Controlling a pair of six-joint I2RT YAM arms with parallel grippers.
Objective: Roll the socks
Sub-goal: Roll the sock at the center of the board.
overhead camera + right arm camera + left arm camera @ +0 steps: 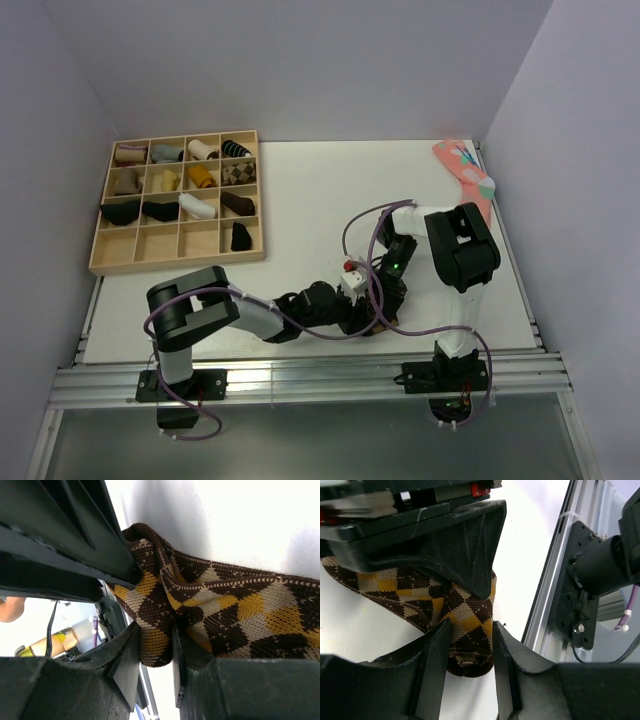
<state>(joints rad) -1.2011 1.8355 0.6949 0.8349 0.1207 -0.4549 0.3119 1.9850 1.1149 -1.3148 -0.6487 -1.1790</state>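
Left gripper [470, 625]: fingers closed in on the toe end of the sock [410, 592]. The knit fills the gap and touches both pads, bunched dark at the very tip.

Right gripper [156, 630]: fingers nearly together, clamped on a doubled fold of the same sock, which bulges out below the pads.

The two grippers work nose to nose. Each wrist view has the other's black housing filling its upper part, right above the fabric.

Left wrist view only: the sock runs flat on the white table, away from the fingers under the right gripper's body. The aluminium rail [547, 595] of the near edge lies just beside the toe.

Right wrist view only: the edge of the sock is turned over on itself, a brown ridge curling across the argyle. The rest stretches flat to the frame's right side.

Top view: left arm [250, 315] reaches across low along the near edge. Right arm [460, 245] is folded back over its base. They meet close to the near edge, right of centre. The sock is almost wholly hidden beneath them here, so the fold and both grips can be read from the wrist cameras alone.

Top view also gives the surroundings. A wooden compartment tray [170, 264] sits at the far-left corner holding rolled socks [197, 205] of several colours, with some cells bare. A pink sock [462, 165] with teal patches lies at the far-right corner. Both are well apart from the grippers.
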